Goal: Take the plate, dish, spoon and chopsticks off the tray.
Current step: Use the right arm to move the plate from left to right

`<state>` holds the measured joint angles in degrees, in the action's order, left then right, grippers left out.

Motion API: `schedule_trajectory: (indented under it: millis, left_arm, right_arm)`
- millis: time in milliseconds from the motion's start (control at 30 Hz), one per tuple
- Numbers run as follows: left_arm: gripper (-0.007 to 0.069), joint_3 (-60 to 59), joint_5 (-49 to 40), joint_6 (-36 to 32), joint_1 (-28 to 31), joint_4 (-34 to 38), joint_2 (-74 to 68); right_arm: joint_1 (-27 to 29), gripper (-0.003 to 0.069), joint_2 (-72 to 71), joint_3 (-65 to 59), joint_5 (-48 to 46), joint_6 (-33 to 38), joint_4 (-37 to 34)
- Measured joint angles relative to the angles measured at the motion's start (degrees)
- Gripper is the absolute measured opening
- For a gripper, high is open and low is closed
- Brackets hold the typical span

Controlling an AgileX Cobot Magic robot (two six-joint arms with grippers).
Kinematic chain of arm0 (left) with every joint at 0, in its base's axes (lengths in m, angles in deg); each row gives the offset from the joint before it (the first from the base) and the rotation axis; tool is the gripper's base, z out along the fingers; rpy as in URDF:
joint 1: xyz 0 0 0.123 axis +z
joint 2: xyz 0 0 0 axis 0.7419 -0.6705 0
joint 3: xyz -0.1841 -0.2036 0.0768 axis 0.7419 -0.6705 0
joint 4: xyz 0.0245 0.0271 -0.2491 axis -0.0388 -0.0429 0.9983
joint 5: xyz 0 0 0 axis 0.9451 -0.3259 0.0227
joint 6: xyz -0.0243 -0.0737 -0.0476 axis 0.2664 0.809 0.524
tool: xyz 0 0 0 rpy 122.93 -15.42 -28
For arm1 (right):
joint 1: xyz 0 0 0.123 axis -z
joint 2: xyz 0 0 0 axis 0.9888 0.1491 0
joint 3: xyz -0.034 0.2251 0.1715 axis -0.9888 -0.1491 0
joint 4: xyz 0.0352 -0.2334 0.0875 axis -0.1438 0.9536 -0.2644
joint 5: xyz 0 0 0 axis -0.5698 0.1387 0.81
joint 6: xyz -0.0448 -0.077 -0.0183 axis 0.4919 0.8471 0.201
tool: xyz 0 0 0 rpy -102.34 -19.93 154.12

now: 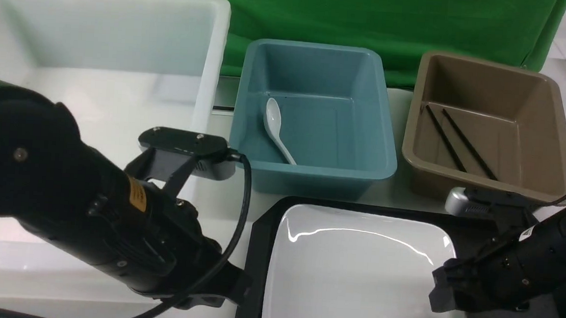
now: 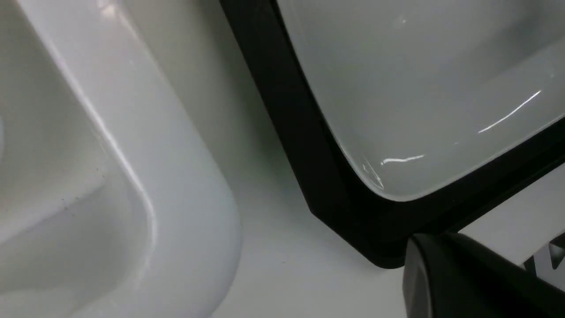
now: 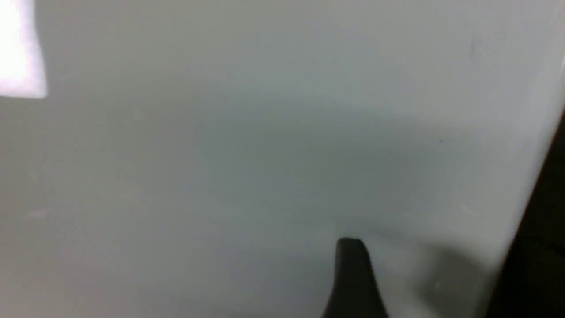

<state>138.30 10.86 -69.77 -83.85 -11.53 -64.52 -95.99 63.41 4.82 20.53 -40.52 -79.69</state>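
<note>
On the table (image 1: 401,198), the plate (image 1: 354,271) lies in the tray (image 1: 260,256); left jaws fully closed beside its rim, right jaws at the plate's edge, open.

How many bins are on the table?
3. The large white bin is on the left, the blue bin with the spoon in the middle, the brown bin with the chopsticks on the right. None looks hidden.
</note>
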Motion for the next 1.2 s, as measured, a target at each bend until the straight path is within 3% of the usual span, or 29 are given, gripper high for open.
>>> schedule_trajectory:
  millis: [300,400,433,467,567,700,900,1000,1100,1133,1200]
  left_arm:
    - [0.0,0.0,1.8,0.0,0.0,-0.4,0.0]
    - [0.0,0.0,2.1,0.0,0.0,-0.4,0.0]
    - [0.0,0.0,2.1,-0.1,0.0,-0.4,0.0]
    - [0.0,0.0,2.1,-0.1,0.0,-0.4,0.0]
    - [0.0,0.0,2.1,-0.2,0.0,0.1,0.0]
    - [0.0,0.0,2.1,-0.2,-1.3,0.3,0.0]
    - [0.0,0.1,4.9,2.1,-6.7,0.4,-0.6]
    - [0.0,0.2,6.6,4.3,-8.6,0.7,-2.4]
    - [0.0,1.8,6.8,5.5,-9.7,0.8,-5.5]
    - [0.0,2.1,6.8,5.5,-9.8,0.8,-5.9]
    - [0.0,4.1,6.7,5.6,-10.8,0.5,-8.6]
  right_arm:
    - [-0.1,0.0449,1.1,0.0,0.5,-2.8,1.5]
    - [-0.1,0.0309,1.1,0.0,0.4,-2.6,3.2]
    - [-0.1,0.0199,1.1,0.0,0.2,-2.9,3.8]
    - [0.0,0.0147,0.8,0.1,0.1,-3.7,4.1]
    - [0.2,0.0139,0.4,0.1,-0.7,-6.0,6.5]
    - [3.6,0.0139,-2.1,-0.3,-4.5,-12.6,14.8]
    - [9.0,0.0127,-6.5,-1.8,-7.6,-16.0,17.4]
    - [9.5,0.0162,-6.8,-1.9,-9.3,-16.5,17.7]
    - [9.6,0.0312,-6.9,-1.9,-10.6,-16.4,18.1]
    - [9.6,0.0324,-6.9,-1.9,-10.7,-16.4,18.1]
    - [9.7,0.0455,-7.6,-1.9,-11.6,-15.7,18.3]
